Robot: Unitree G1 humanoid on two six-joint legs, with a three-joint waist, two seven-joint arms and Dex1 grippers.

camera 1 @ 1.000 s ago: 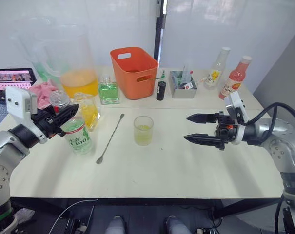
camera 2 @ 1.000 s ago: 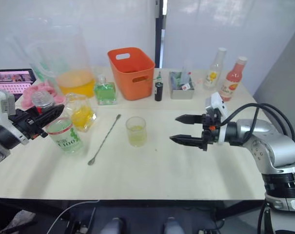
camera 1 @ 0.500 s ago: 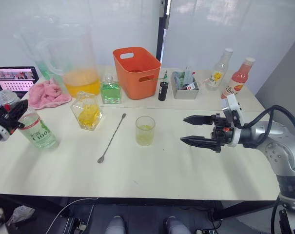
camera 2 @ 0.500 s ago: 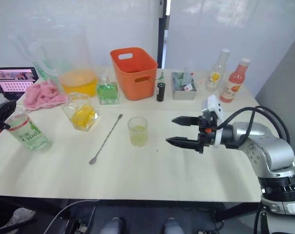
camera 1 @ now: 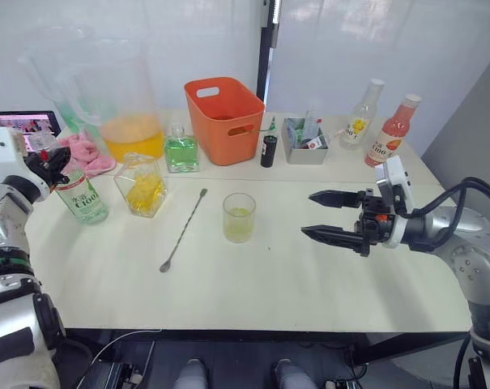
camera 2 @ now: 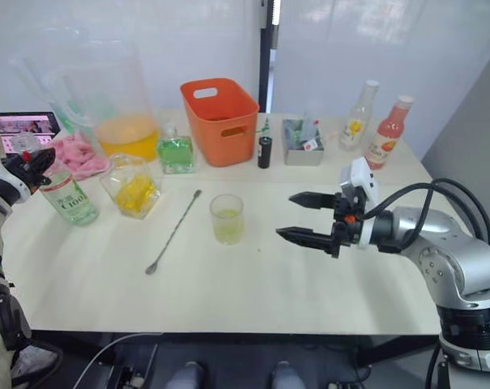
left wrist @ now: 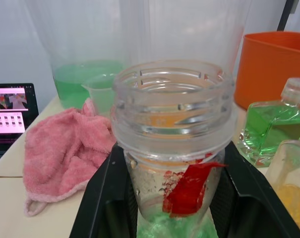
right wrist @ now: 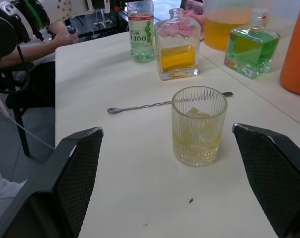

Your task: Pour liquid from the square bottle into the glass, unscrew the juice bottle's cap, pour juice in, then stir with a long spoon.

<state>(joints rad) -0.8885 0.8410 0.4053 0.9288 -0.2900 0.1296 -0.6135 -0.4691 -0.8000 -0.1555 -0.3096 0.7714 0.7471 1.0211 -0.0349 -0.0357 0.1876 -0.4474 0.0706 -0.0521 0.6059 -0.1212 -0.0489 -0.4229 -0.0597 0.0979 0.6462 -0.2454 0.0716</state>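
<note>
gripping juice bottle at far left, right gripper spread wide by the glass

table is pale, wide, with everything on it. big pitcher with orange liquid stands far left, another clear container with green liquid behind it in the left wrist view. orange bin far centre. pink towel far left, beside a small screen.

juice bottle stands upright on the left edge of the table, near the towel, green-and-white label facing out, cap off, open neck showing in the left wrist view. left gripper has its fingers clamped round the bottle's neck, one black finger on each side.

square bottle with yellow liquid sits upright just right of the juice bottle, apart from it. smaller green bottle is behind it, next to the bin. yellow-label bottle and red bottle stand far right, grey box and a small dark bottle between them and the bin.

right gripper hovers over the table right of centre, fingers released and held wide, pointing left at the glass, not touching it.

glass stands mid-table, ribbed, a little yellow liquid at the bottom. long spoon lies flat just left of the glass, slanted, bowl end near, handle end far.
</note>
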